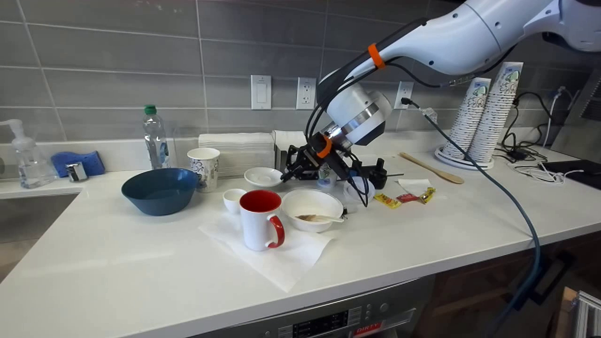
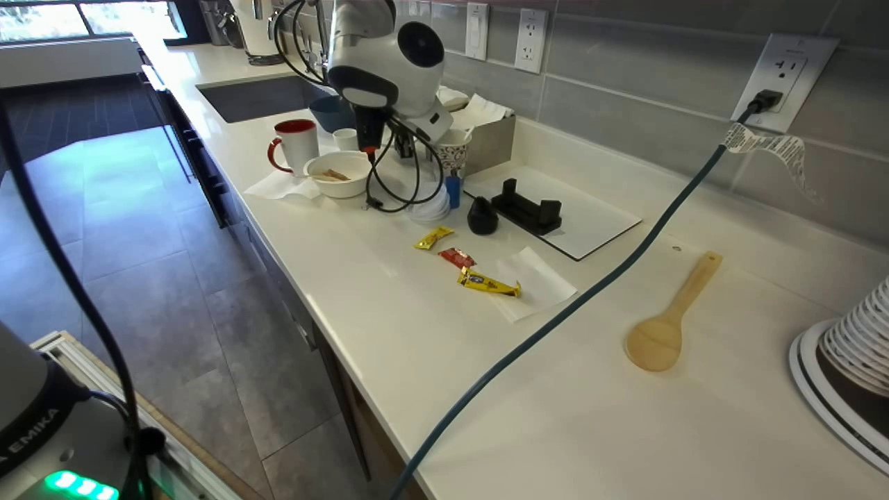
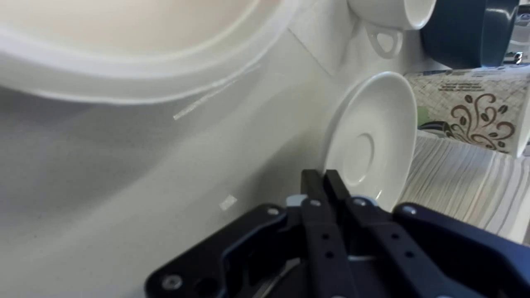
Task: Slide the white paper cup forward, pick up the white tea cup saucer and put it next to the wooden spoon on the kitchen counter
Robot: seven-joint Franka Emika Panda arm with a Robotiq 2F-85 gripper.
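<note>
- Black two-fingered pincer (image 3: pixel 323 176): fingers together, clamped on the rim of the small shallow round white saucer (image 3: pixel 372 132).
- Saucer projects from the fingertips; whether it clears the smooth white kitchen counter (image 1: pixel 141 263) is unclear.
- Small white handled cup (image 1: pixel 233 203): beyond the saucer from the pincer.
- Deep round white bowl (image 1: pixel 303 225): near the pincer, camera side in an exterior view.
- Long pale wooden spoon (image 1: pixel 445 175): on the counter, well apart from the pincer, opposite side from the saucer in an exterior view.
</note>
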